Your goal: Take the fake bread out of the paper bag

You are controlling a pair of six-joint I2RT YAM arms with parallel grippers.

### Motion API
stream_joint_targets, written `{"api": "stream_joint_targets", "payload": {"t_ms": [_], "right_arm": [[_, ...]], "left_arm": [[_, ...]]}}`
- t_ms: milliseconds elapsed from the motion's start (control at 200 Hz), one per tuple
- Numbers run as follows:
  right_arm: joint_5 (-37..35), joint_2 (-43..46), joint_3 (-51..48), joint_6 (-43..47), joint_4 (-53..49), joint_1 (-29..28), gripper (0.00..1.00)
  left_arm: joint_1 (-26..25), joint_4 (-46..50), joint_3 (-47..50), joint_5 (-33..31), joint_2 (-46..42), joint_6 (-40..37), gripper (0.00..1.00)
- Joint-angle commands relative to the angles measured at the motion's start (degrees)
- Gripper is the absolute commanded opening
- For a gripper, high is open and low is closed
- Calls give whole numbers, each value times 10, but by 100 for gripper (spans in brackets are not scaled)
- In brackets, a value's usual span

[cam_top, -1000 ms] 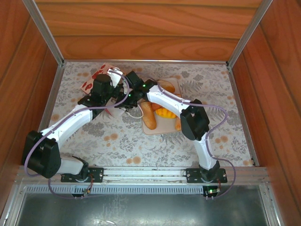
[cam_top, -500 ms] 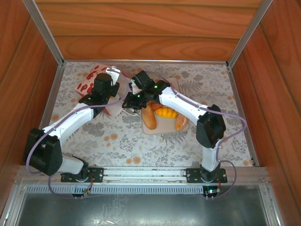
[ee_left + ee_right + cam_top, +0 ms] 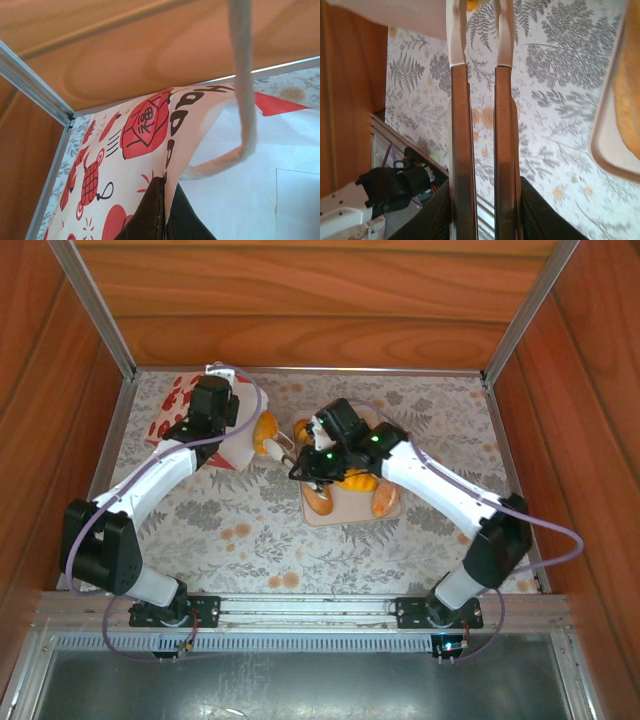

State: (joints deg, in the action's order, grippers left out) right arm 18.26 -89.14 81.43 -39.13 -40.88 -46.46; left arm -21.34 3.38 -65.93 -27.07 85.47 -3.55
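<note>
The left gripper's (image 3: 164, 196) jaws pinch the paper bag's (image 3: 141, 124) edge. One fake bread (image 3: 266, 432) bun is held up just beside the bag. The right gripper's (image 3: 480, 35) jaws stand narrowly apart; they pinch the bun at their tips.

I count one paper bag (image 3: 175, 415) and one beige tray (image 3: 350, 512). Of the fake bread (image 3: 385, 502), I can make out five pieces.

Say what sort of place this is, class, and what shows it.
Probably a robot test booth: wood walls on a metal frame close in a small table, two arms are bolted to its near rail, and toy bread lies on a tray.
</note>
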Motion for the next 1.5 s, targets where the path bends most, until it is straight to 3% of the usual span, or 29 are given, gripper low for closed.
{"api": "stream_joint_targets", "payload": {"t_ms": [0, 220, 565, 1070, 1310, 1499], "right_arm": [[-55, 79, -22, 6, -55, 1, 0], [-136, 181, -60, -27, -191, 1, 0], [-155, 268, -134, -89, -310, 1, 0], [-143, 234, -216, -124, -264, 1, 0], [-137, 188, -198, -110, -246, 3, 12], [-119, 160, -176, -99, -248, 4, 29]], "left_arm": [[4, 54, -27, -29, 15, 31, 0], [5, 63, -36, -17, 4, 57, 0], [7, 117, -63, 35, -47, 148, 0], [21, 137, -61, 128, -104, 220, 0], [26, 137, -53, 147, -115, 229, 0], [29, 137, -50, 154, -112, 232, 0]]}}
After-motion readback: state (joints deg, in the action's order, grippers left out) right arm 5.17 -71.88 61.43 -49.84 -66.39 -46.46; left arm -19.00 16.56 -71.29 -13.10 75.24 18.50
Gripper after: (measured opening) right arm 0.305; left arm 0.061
